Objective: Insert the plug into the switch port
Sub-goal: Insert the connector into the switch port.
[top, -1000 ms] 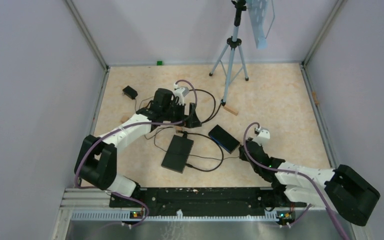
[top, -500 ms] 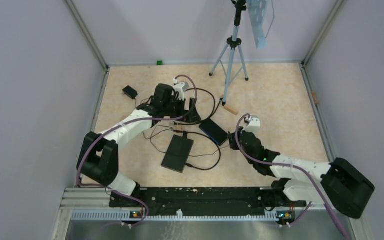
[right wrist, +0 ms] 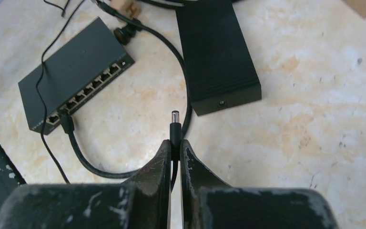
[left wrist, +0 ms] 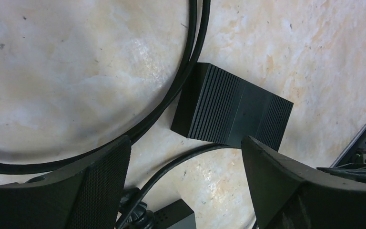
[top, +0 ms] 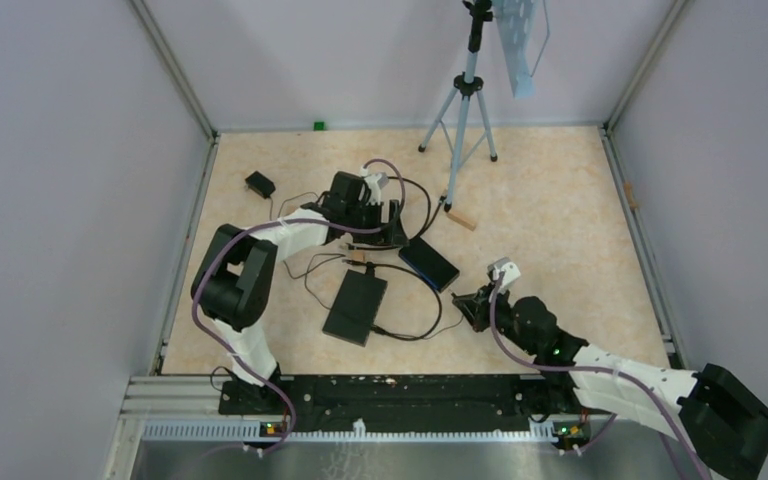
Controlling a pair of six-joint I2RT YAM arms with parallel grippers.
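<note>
While pinched in right hand [right wrist: 174,143], plug [right wrist: 175,119]: held tip-first, short of box [right wrist: 217,57]; approach step judged.
Left hand [left wrist: 186,143]: spread over box.
Port [right wrist: 221,102]: alignment, then straight push needed.

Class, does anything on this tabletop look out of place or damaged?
No damage or spill shows. Thin black cables sprawl in overlapping loops around the flat black box with ports, and a small wooden block lies stray near the grey tripod.
</note>
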